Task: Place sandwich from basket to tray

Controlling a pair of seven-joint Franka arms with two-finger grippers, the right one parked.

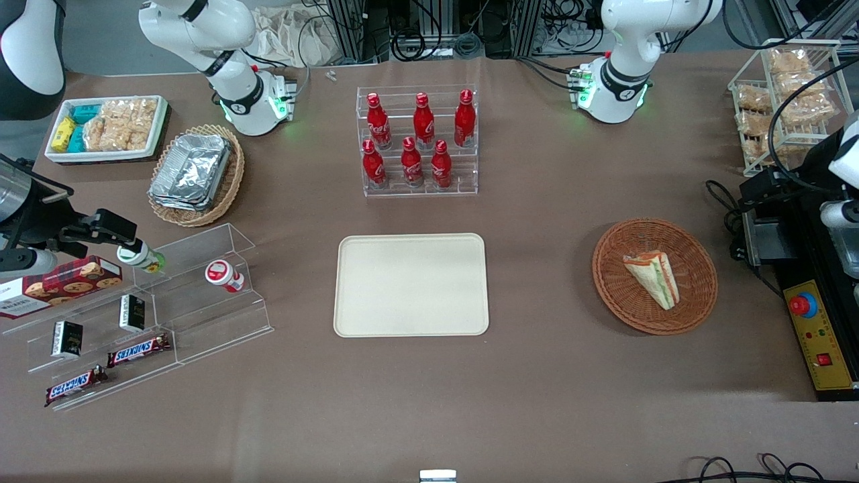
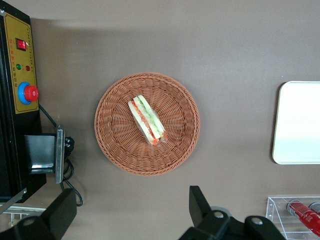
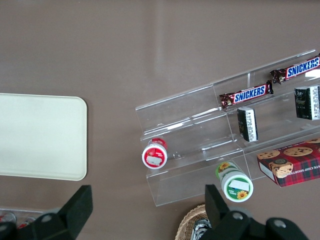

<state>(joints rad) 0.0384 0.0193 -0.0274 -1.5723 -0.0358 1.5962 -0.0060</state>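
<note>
Status at inspection: task not started in any visible respect.

Tray (image 1: pixel 411 284): it lay flat at the middle of the table, nearer the front camera than the rack of red bottles (image 1: pixel 417 142). Its surface carried nothing. No part of the placing step had been done.

Basket (image 1: pixel 698 295): it sat well apart from the tray, toward the working arm's end of the table, with bare tabletop between the two. The sandwich (image 1: pixel 654 276) lay inside it, on the woven floor near the centre, with its green and orange-red filling stripes showing. Nothing touched the sandwich.

Gripper (image 2: pixel 132 196): the wrist camera looked straight down on the basket, so the gripper was judged to hang high above it and a little off its rim. The jaws were spread wide and held nothing. One finger (image 2: pixel 200 200) showed just outside the basket's edge. The yellow control box (image 1: pixel 820 339) stood near the basket at the table's edge.

Outstanding, as judged: descent over the sandwich, closing on it, lifting it out of the basket, carrying it across the bare tabletop, and releasing it on the tray. The whole task remained.
</note>
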